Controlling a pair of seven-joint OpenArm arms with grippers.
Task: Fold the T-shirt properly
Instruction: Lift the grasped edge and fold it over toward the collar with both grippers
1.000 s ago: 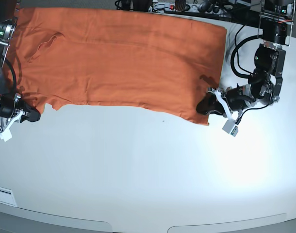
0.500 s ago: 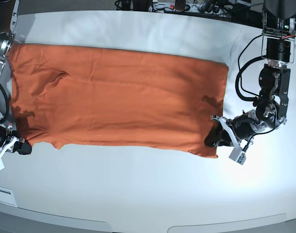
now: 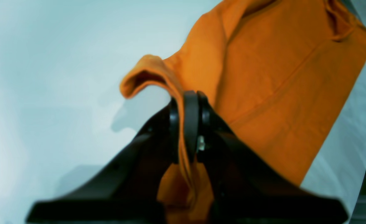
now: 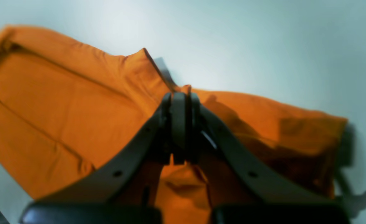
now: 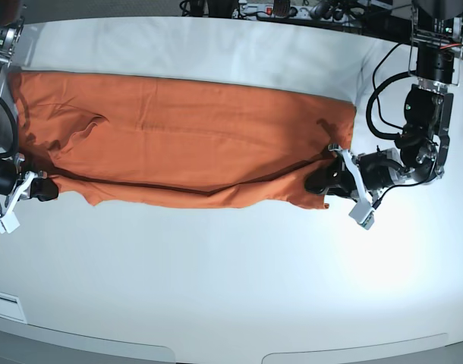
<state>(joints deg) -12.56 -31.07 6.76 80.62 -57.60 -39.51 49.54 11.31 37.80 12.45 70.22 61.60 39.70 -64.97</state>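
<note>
The orange T-shirt [image 5: 186,129] lies spread lengthwise across the far half of the white table [image 5: 231,288]. Its near edge is raised and casts a dark shadow line along the cloth. My left gripper [image 5: 320,182], on the right of the base view, is shut on the shirt's near right corner. The left wrist view shows cloth [image 3: 279,77] pinched between the closed jaws of that gripper [image 3: 187,102]. My right gripper [image 5: 45,189] is shut on the near left corner. The right wrist view shows its closed jaws [image 4: 179,99] gripping an edge of the shirt [image 4: 61,109].
Cables and a power strip [image 5: 277,9] run along the table's far edge. A white label [image 5: 4,305] sits at the near left corner. Bare white tabletop spreads in front of the shirt.
Both grippers have moved toward the far side, carrying the shirt's near edge with them. That edge now rides up over the cloth behind it, and a shadow line has appeared.
</note>
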